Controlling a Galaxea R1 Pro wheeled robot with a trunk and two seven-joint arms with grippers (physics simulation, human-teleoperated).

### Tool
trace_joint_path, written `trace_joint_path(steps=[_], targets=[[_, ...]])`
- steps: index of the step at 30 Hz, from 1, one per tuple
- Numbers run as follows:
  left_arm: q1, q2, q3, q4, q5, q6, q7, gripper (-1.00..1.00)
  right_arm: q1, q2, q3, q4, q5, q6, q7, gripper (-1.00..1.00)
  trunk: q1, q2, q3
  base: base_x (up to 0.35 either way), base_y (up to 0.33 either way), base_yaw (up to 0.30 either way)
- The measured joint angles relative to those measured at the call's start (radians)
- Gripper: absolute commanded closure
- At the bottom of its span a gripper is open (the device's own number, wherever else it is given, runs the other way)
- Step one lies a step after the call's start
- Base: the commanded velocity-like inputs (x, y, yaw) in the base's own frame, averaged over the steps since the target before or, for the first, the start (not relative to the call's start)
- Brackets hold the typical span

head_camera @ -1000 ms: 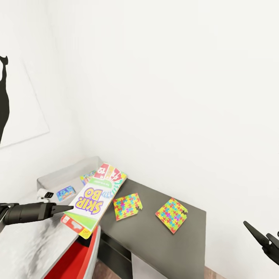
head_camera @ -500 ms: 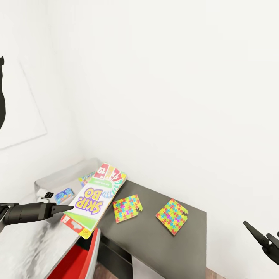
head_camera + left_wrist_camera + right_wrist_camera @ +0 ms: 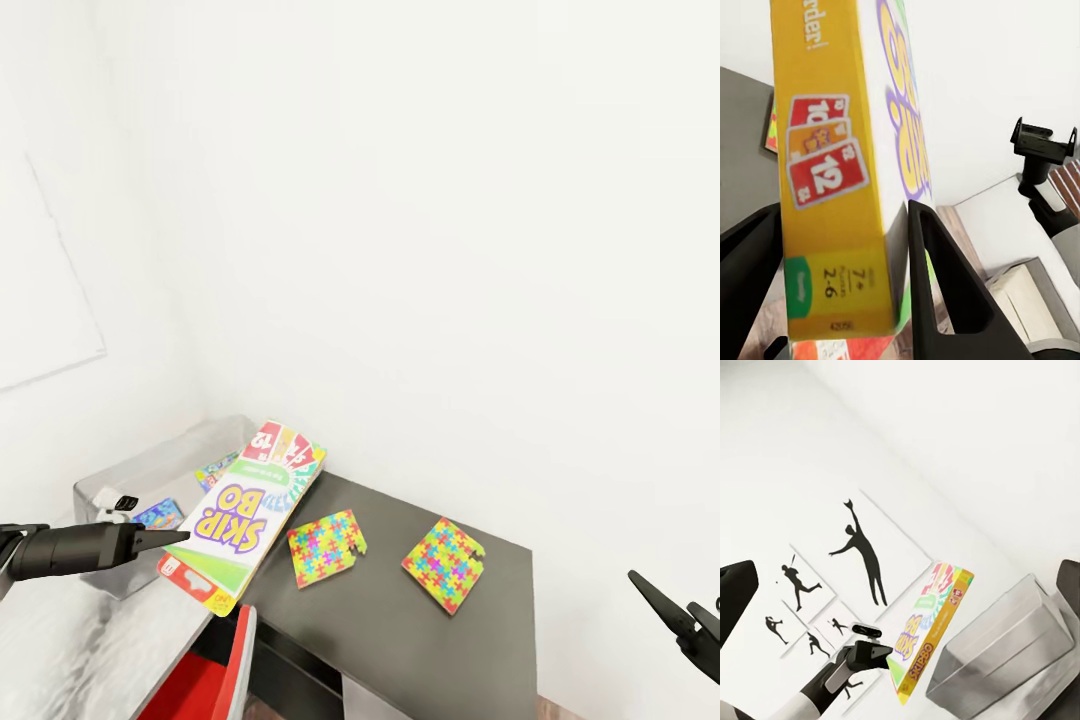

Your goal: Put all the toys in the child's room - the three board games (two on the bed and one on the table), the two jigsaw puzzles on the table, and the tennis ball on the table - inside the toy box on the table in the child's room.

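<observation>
We grip the stiff, light green-white-yellow SKIP-BO card box (image 3: 245,515) by its edge (left gripper (image 3: 844,281) clamped on; right gripper (image 3: 672,608) spread, empty).

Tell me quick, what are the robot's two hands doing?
Left gripper: shut on the game box.
Right gripper: open, holding nothing.

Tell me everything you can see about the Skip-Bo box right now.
The SKIP-BO game box is a flat rectangular card box, white and green on its face with purple lettering, a yellow side and red ends. The left tool is shut on its edge, holding it tilted in the air between the grey toy box and the dark table top.
</observation>
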Motion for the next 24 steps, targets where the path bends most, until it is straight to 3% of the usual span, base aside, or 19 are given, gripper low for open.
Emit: trace_joint_path(steps=[24], targets=[[0.000, 0.000, 0.000, 0.000, -0.001, 0.000, 0.000, 1.00, 0.000, 0.000, 0.000, 0.000, 0.000, 0.000, 0.000, -1.00, 0.000, 0.000, 0.000, 0.022, 0.026, 0.000]])
